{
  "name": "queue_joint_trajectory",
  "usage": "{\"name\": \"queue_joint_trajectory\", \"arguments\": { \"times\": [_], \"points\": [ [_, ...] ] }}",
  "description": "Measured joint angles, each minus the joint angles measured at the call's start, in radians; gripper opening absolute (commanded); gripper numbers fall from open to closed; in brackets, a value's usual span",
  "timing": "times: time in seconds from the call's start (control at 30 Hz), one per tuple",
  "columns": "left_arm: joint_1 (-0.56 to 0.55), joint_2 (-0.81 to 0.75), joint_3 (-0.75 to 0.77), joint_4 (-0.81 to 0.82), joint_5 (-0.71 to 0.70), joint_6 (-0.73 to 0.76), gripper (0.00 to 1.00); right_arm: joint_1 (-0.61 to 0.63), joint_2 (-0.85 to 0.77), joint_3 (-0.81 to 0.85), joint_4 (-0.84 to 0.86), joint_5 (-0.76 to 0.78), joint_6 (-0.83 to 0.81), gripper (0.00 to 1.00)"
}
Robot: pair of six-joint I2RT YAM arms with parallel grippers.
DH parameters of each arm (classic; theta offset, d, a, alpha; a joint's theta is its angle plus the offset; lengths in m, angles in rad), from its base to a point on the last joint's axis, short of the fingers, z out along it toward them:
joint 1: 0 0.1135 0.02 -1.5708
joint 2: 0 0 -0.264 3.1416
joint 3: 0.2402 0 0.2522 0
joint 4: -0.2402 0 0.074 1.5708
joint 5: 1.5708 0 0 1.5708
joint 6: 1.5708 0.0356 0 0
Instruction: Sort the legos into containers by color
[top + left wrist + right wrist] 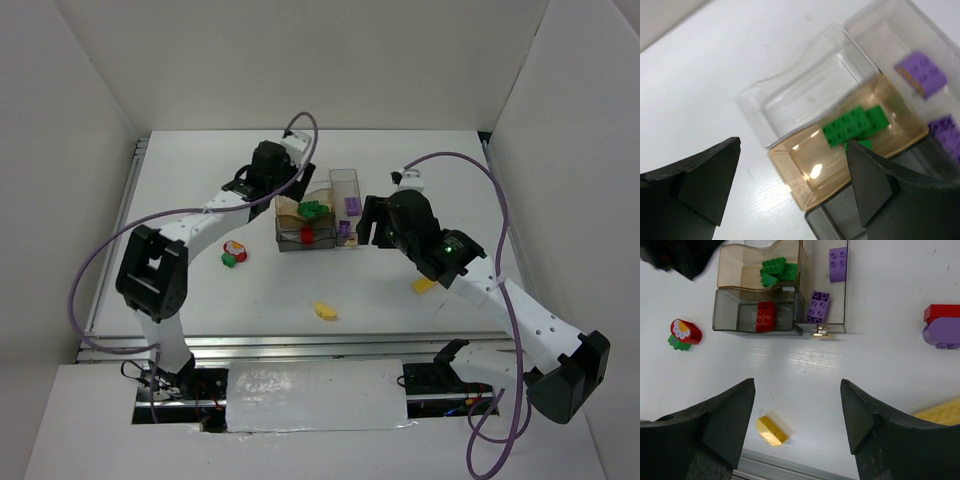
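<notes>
White table [400, 295] bears the tray [732, 315]; left fingers [700, 190] and right fingers [720, 425] spread, empty.

The top external view looks down across the tabletop [390, 300] from above its near edge. The left wrist view sits close above the tray [805, 175]; the right wrist view, farther back, shares it.

The small clear plastic tray [732, 315] is sitting flat on the white bench [880, 365]. Green toy bricks [775, 271] are lying in its brownish box, one red brick [765, 316] in the grey box, two purple bricks [838, 264] in the long side part. A yellow brick [772, 430] and a red-and-green flower piece [684, 333] are lying loose outside the tray.
</notes>
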Motion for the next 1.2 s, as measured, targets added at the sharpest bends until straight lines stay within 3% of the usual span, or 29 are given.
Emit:
{"name": "queue_joint_trajectory", "arguments": {
  "times": [0.13, 0.23, 0.33, 0.43, 0.57, 0.73, 0.93, 1.07, 1.2],
  "points": [
    [0.016, -0.195, -0.041, -0.043, -0.187, -0.246, 0.99, 0.0, -0.005, -0.013, 0.002, -0.005, 0.001, 0.77],
    [0.094, -0.35, -0.093, -0.144, -0.242, -0.461, 1.0, -0.001, -0.005, -0.021, 0.005, -0.026, 0.004, 0.77],
    [0.182, -0.492, -0.236, -0.229, -0.305, -0.651, 0.99, -0.001, -0.004, -0.031, 0.009, -0.046, 0.012, 0.77],
    [0.194, -0.562, -0.422, -0.285, -0.307, -0.747, 0.99, -0.001, 0.002, -0.032, 0.013, -0.064, 0.019, 0.76],
    [0.183, -0.542, -0.61, -0.303, -0.218, -0.768, 0.99, 0.003, 0.017, -0.032, 0.024, -0.103, 0.02, 0.76],
    [0.182, -0.542, -0.709, -0.28, -0.172, -0.763, 0.94, 0.014, 0.042, -0.032, 0.025, -0.134, 0.019, 0.76],
    [0.182, -0.528, -0.712, -0.212, -0.175, -0.732, 0.92, 0.02, 0.048, -0.032, 0.027, -0.155, 0.019, 0.76],
    [0.182, -0.436, -0.677, -0.2, -0.171, -0.687, 0.73, 0.023, 0.051, -0.032, 0.03, -0.161, 0.019, 0.76],
    [0.182, -0.395, -0.65, -0.167, -0.154, -0.668, 0.73, 0.024, 0.052, -0.032, 0.033, -0.161, 0.018, 0.76]
  ]
}}
